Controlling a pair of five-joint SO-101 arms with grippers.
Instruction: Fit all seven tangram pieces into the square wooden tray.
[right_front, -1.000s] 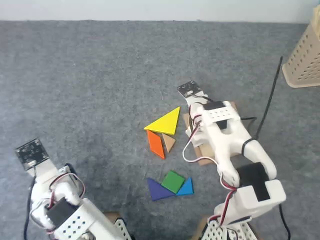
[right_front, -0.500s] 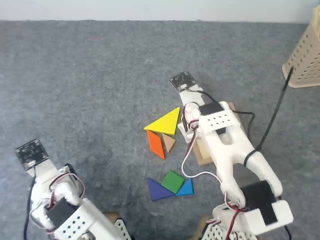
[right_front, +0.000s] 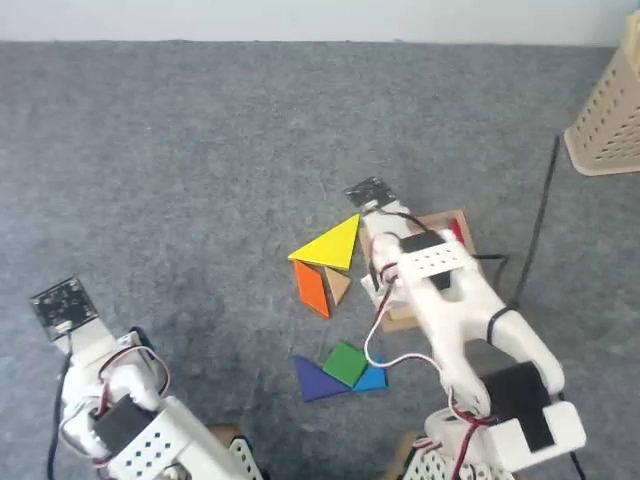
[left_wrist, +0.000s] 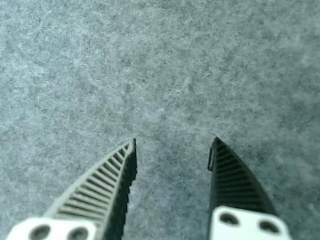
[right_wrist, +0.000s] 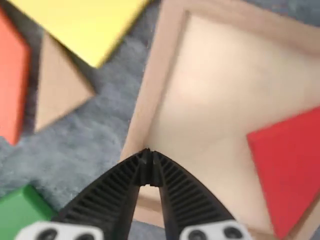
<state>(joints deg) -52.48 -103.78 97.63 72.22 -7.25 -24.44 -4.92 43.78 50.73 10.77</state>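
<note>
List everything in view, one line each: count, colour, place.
wooden tray: one, light wood, under the right arm
red piece: one, red, inside the tray
yellow triangle: one, yellow, on the carpet beside the tray
orange parallelogram: one, orange, next to the yellow triangle
tan triangle: one, tan, beside the orange parallelogram
green square: one, green, nearer the arm bases
purple triangle: one, purple, against the green square
blue triangle: one, blue, against the green square
basket: one, beige, far edge
cable: one, black, beside the tray
carpet: one, grey, underneath
left claw: one, black, open over bare carpet
right claw: one, black, shut above the tray's rim
</note>
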